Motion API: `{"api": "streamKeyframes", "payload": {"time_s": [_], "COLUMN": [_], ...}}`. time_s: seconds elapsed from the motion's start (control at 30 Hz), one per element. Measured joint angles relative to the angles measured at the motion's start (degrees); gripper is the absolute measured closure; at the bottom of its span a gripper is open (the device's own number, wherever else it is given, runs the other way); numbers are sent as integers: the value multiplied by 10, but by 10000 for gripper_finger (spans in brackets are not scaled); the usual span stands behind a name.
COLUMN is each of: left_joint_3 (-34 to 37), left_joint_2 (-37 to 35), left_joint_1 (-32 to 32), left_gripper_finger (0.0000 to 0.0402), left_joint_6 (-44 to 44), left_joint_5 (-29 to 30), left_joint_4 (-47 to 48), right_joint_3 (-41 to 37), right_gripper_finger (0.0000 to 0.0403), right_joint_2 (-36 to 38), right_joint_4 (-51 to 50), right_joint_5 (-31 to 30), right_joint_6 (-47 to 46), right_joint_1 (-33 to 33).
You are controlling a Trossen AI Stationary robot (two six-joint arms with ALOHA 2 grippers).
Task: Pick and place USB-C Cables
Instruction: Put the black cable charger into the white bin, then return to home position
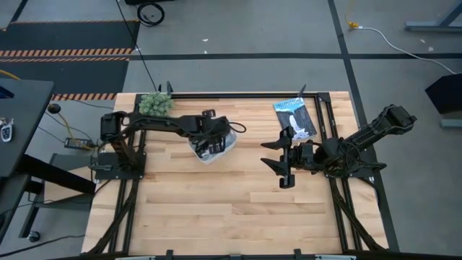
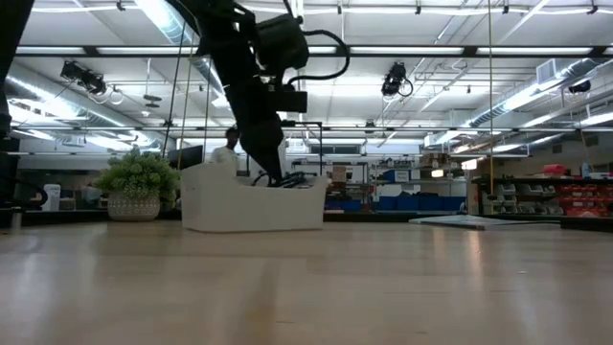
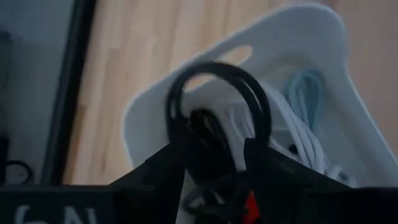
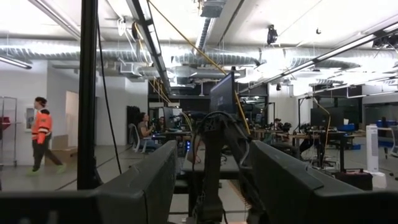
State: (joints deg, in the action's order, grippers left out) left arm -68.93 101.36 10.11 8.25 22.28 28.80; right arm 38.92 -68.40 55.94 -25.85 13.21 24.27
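Note:
A white basket (image 1: 211, 146) stands left of the table's middle. My left gripper (image 3: 214, 162) reaches down into it and is shut on a black coiled cable (image 3: 217, 93) with a red tie (image 3: 250, 202). A white cable (image 3: 298, 140) and a grey-blue cable (image 3: 306, 87) lie inside the basket (image 3: 292, 37). In the low view the left gripper (image 2: 280, 177) is at the rim of the basket (image 2: 254, 206). My right gripper (image 1: 274, 155) hovers open right of the table's middle, holding nothing. The dark brown-black cable is the one in my left gripper. My left gripper pinches the black cable's coil between its two fingers (image 3: 161, 171), near the red-tied part. It comes from above, pointing down into the basket. The coil's loop (image 3: 177, 93) stands out past the fingertips, over the cables in the basket.
A flat black-and-blue packet (image 1: 294, 118) lies near the table's far edge, beside the right arm. A small potted plant (image 1: 155, 105) stands at the far left corner. Bare wood (image 1: 231, 209) stretches along the near half of the table. People show in the room beyond.

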Motion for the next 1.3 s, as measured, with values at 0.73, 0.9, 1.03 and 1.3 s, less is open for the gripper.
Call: {"api": "streamKeyframes", "payload": {"time_s": [0.73, 0.9, 1.03, 1.3], "left_joint_3": [0, 0, 0, 77], "left_joint_2": [-176, -200, -217, -277], "left_joint_1": [-151, -199, -230, -273], "left_gripper_finger": [230, 230, 230, 230], "left_joint_6": [-50, -89, -116, -162], "left_joint_5": [-27, -26, -25, -15], "left_joint_4": [108, 153, 182, 145], "right_joint_3": [0, 0, 0, -49], "right_gripper_finger": [192, 192, 193, 209], "right_joint_2": [0, 1, 1, 34], "right_joint_4": [-19, -42, -76, -67], "right_joint_5": [0, -1, -7, -19], "right_joint_6": [5, 10, 5, 4], "right_joint_1": [1, 1, -3, -8]}}
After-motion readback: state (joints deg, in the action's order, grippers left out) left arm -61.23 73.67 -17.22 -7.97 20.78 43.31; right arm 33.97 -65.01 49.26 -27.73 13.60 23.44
